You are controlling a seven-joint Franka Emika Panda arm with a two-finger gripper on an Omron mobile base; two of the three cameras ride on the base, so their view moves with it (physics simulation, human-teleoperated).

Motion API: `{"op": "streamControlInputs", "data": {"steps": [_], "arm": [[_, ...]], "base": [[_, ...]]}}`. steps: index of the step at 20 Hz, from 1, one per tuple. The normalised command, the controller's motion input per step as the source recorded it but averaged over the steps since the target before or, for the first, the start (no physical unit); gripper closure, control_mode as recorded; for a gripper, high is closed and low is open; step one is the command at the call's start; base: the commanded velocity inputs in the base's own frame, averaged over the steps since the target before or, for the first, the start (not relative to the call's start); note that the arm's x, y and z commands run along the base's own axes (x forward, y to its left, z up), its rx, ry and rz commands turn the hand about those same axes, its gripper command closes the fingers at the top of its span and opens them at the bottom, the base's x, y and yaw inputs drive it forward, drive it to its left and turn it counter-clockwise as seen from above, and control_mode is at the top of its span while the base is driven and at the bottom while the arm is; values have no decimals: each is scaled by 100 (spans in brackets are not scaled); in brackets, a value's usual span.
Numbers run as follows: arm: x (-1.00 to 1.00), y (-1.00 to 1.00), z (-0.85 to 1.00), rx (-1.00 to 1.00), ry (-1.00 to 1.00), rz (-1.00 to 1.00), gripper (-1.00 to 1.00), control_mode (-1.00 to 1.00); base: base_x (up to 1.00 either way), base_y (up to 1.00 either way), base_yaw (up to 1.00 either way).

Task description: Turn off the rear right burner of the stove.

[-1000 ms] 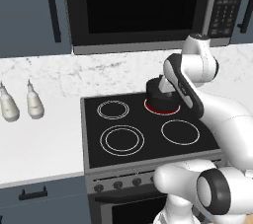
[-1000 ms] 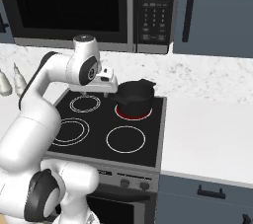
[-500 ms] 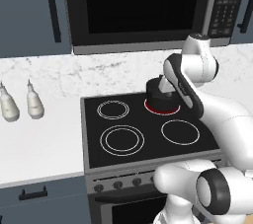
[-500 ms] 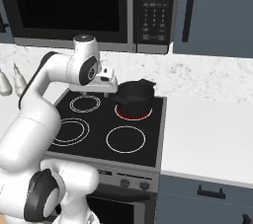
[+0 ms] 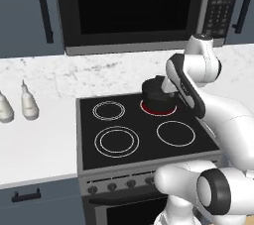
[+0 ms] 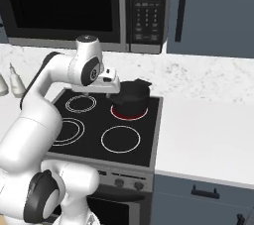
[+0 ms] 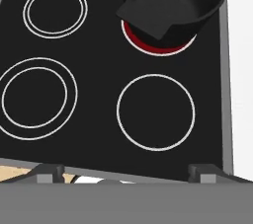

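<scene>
While my gripper (image 7: 123, 171) hangs above the stove (image 7: 99, 134) with fingers spread wide, I see the rear right burner (image 7: 158, 48) glowing red under the black pot (image 7: 173, 1), at the cooktop's back right. Knobs (image 5: 111, 187) line the front panel.

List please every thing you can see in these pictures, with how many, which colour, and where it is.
stove: 1, black glass top, grey front panel, set in the counter
rear right burner: 1, glowing red ring, under the pot
other burners: 3, white rings, on the stove top
pot: 1, black, on the rear right burner
knobs: a row, dark, on the stove's front panel
microwave: 1, black, above the stove
bottles: 2, pale, on the counter left of the stove
counter: white marbled, both sides of the stove
claw: 1, dark tips, above the stove
</scene>
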Motion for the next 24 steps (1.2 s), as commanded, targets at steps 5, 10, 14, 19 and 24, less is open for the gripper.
{"op": "streamControlInputs", "data": {"steps": [5, 10, 14, 19, 24], "arm": [[0, 0, 0, 0, 0, 0, -100, 100], [0, 0, 0, 0, 0, 0, -100, 100], [0, 0, 0, 0, 0, 0, -100, 100], [0, 0, 0, 0, 0, 0, -100, -100], [-2, 15, 0, 0, 0, 0, -100, -100]], "base": [[0, -48, 0], [0, -58, 0], [0, -48, 0], [0, -13, 0], [0, 0, 0]]}}
